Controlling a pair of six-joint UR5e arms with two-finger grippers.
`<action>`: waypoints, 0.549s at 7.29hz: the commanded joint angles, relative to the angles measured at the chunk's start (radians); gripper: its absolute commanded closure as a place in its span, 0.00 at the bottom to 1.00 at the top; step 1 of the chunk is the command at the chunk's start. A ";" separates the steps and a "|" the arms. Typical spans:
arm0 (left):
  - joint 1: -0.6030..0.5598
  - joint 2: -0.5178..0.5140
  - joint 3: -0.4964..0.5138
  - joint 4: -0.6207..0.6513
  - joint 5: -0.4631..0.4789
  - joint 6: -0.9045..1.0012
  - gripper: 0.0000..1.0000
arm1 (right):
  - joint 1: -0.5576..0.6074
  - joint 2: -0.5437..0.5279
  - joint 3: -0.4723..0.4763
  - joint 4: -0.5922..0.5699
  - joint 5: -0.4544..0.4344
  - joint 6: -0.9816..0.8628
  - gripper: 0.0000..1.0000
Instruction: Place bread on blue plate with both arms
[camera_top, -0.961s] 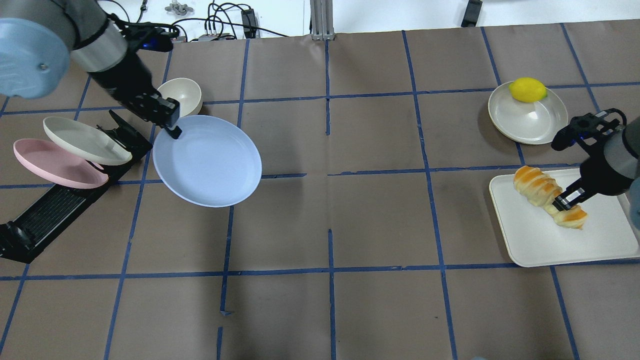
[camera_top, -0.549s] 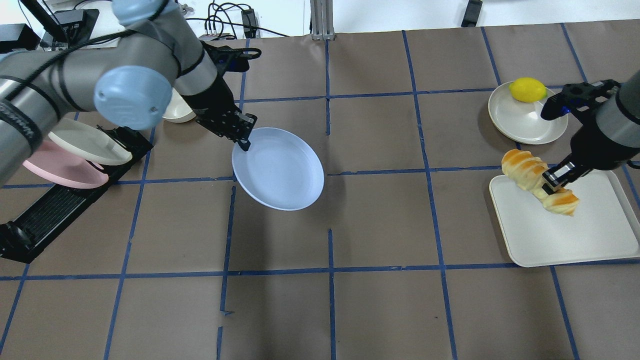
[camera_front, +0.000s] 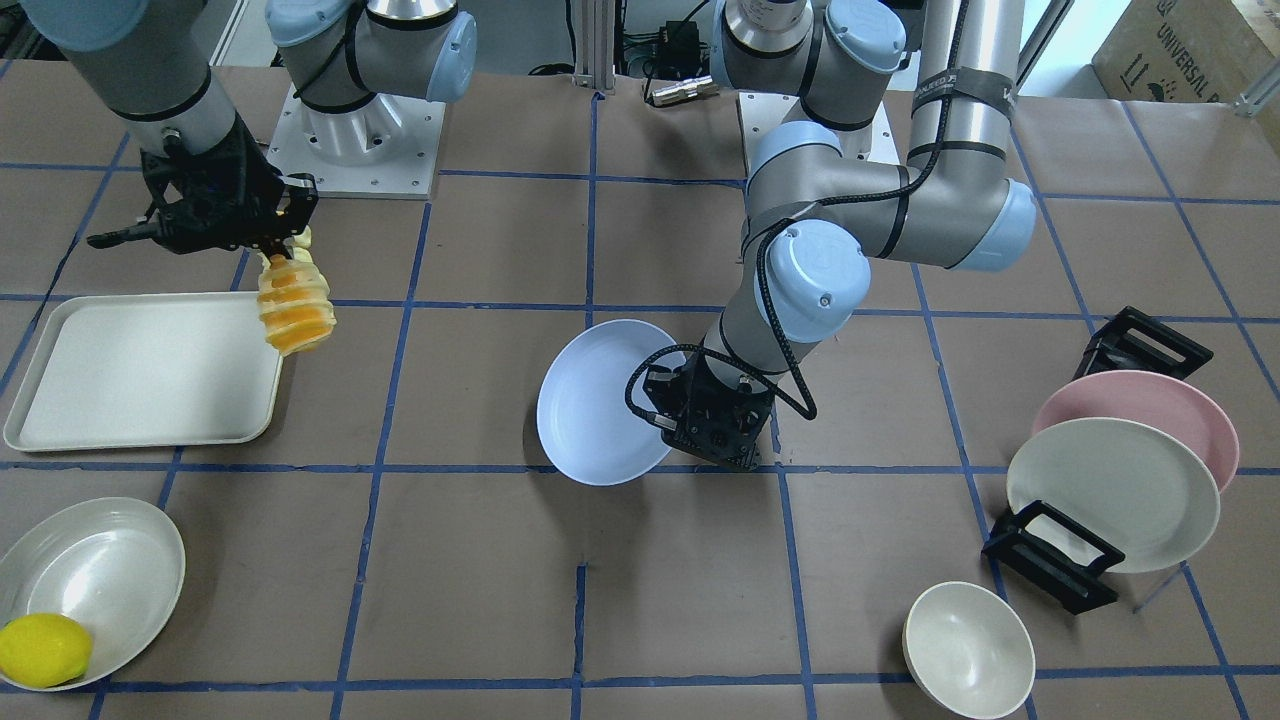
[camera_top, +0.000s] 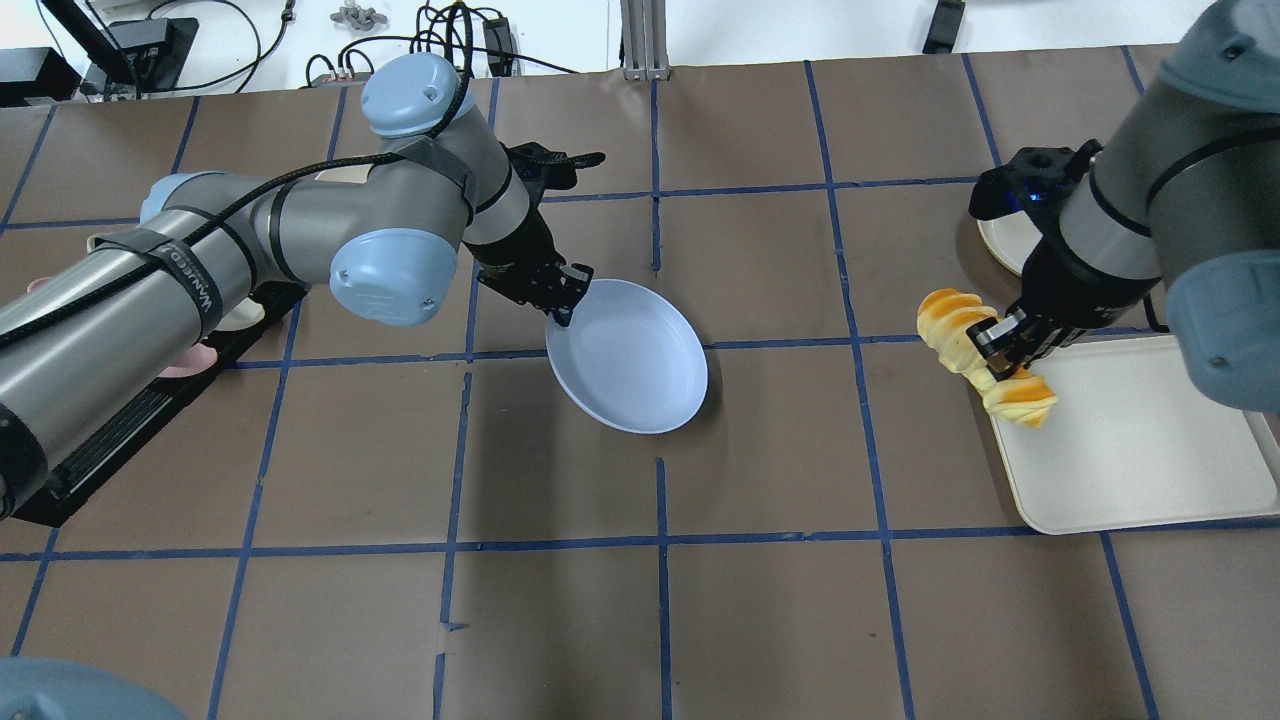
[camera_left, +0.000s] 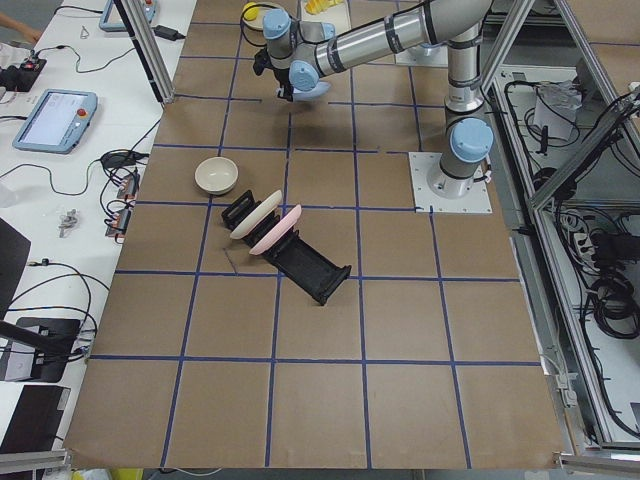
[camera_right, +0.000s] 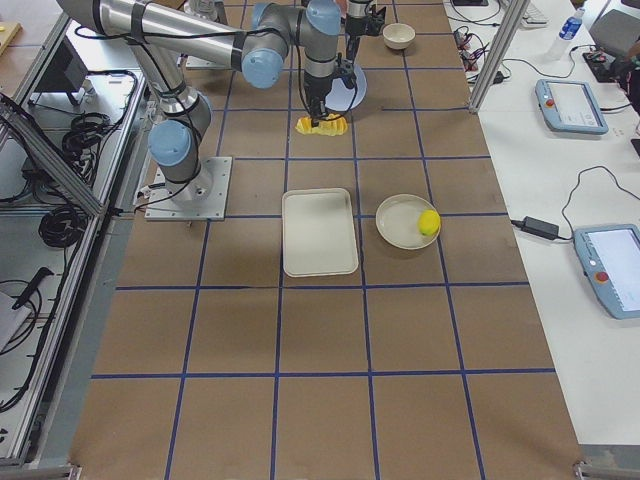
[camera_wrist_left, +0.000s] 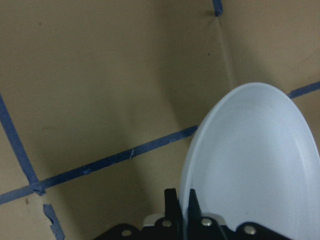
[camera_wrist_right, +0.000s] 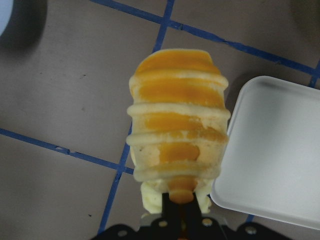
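**While both arms carry, nothing's plated**

With the left gripper (camera_top: 562, 300) clamped on the rim of the blue plate (camera_top: 630, 360) mid-table, the right gripper (camera_top: 1000, 345) clutches the bread (camera_top: 948, 322) aloft over the tray (camera_top: 1130, 450), at its left edge — well apart. Meeting and release remain.

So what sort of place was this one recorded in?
Most likely a robotics lab workcell, not a kitchen. The table is covered in brown paper with a blue tape grid. The arm bases are bolted onto it. Teach pendants lie on the white side bench.
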 joint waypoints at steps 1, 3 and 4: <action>-0.002 -0.029 0.000 0.088 -0.080 -0.036 0.78 | 0.079 0.043 -0.003 -0.009 0.007 0.135 0.93; 0.002 -0.072 0.019 0.182 -0.078 -0.036 0.22 | 0.128 0.074 -0.006 -0.058 0.010 0.215 0.93; 0.016 -0.040 0.008 0.163 -0.074 -0.027 0.00 | 0.169 0.100 -0.012 -0.069 0.010 0.284 0.93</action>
